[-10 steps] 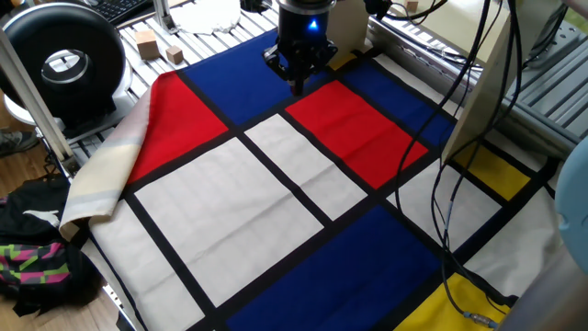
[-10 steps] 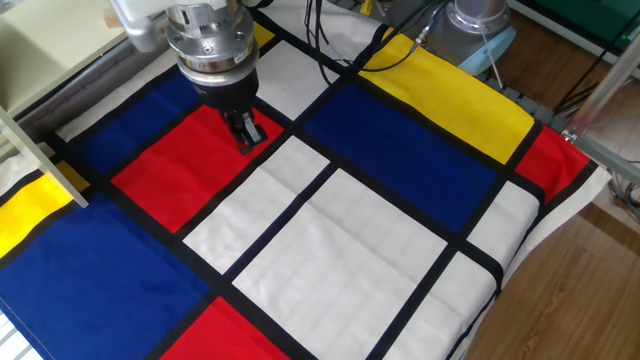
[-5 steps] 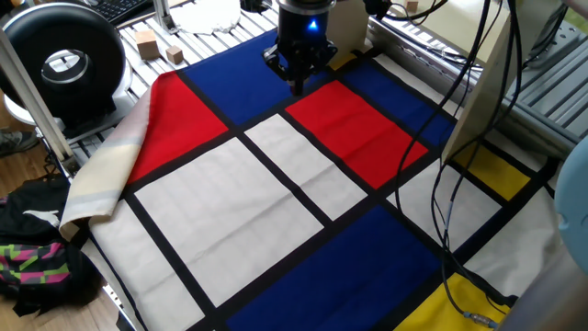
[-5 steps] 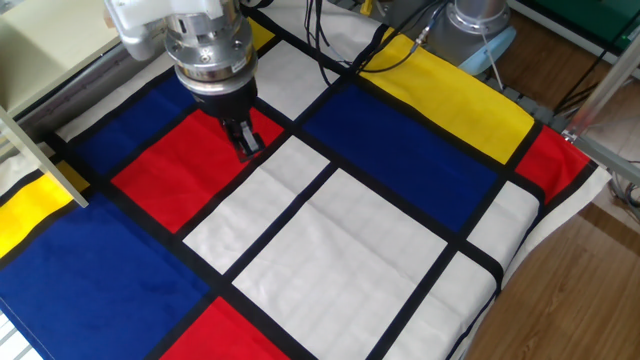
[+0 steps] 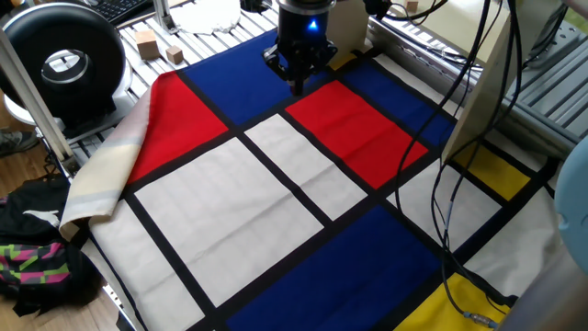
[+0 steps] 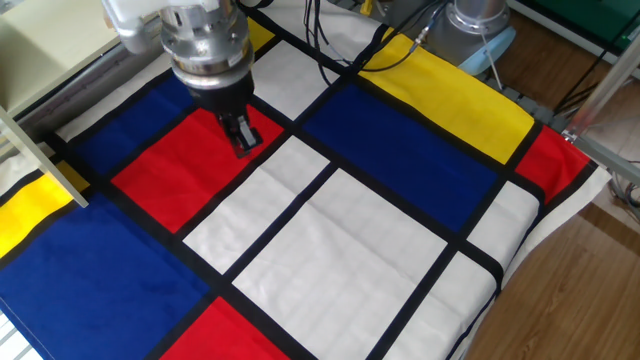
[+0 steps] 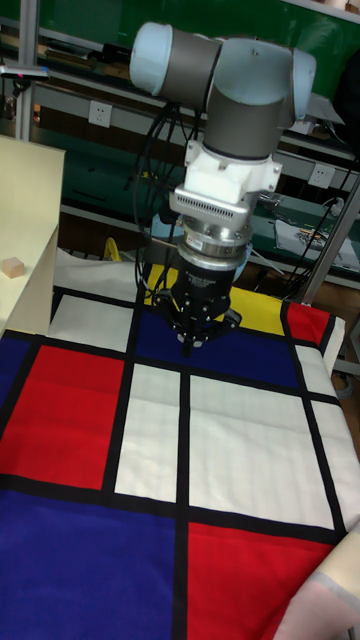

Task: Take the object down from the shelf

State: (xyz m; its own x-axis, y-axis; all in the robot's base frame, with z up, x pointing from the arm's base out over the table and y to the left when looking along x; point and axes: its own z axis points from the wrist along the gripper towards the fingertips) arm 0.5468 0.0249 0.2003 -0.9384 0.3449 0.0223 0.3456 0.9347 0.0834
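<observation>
While your gripper [image 7: 189, 345] hung over the checked cloth [image 7: 240, 430], fingers pinched together with nothing between them, the object [image 7: 13, 266] sat on the cream shelf [image 7: 25, 215] at the left edge of the tall fixed view. It lay well apart from the gripper, off to its side. Two similar wooden cubes [image 5: 156, 46] rested on the slatted table [image 5: 197, 41].

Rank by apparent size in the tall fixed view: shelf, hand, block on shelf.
1. Shelf, though cut off by the frame edge.
2. Hand, similar in extent, so this order is unsure.
3. Block, clearly smallest.
</observation>
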